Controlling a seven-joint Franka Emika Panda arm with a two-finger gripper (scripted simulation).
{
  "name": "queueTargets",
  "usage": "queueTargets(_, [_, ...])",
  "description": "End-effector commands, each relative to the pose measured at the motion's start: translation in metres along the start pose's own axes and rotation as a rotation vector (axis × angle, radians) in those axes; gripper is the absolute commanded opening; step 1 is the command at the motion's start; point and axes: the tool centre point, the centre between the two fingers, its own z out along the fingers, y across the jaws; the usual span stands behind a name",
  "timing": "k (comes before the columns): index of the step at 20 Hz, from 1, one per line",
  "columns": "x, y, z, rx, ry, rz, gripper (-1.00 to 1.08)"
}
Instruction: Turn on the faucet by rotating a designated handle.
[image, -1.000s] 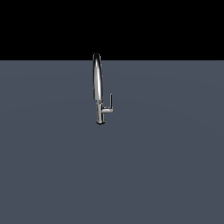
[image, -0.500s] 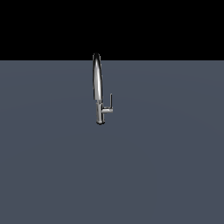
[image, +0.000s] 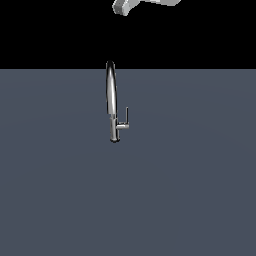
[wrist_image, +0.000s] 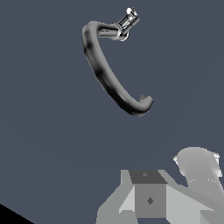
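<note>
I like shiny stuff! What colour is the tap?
Shiny silver chrome, the faucet shows best in the exterior view.

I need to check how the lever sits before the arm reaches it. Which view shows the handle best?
The exterior view: the handle stands side-on against the plain grey floor, its short stub leaving the faucet toward the exterior view's right and its slim bar upright. The wrist view looks down on it, foreshortened to a small glinting stub beside the spout's root.

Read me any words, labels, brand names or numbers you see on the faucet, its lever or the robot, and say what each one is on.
None: no text, number or logo shows on the faucet, the handle, the floor or the gripper.
</note>
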Motion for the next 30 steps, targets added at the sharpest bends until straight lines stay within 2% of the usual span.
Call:
queueTargets(1, [0.017,-0.003,0.002,0.034,-0.039,0.033,-1.0])
queueTargets(17, [0.124,-0.012,0.033,0.265,-0.298,0.257,-1.0])
queueTargets(30, [0.212,-0.009,0.083,0.48,-0.538,0.466,-1.0])
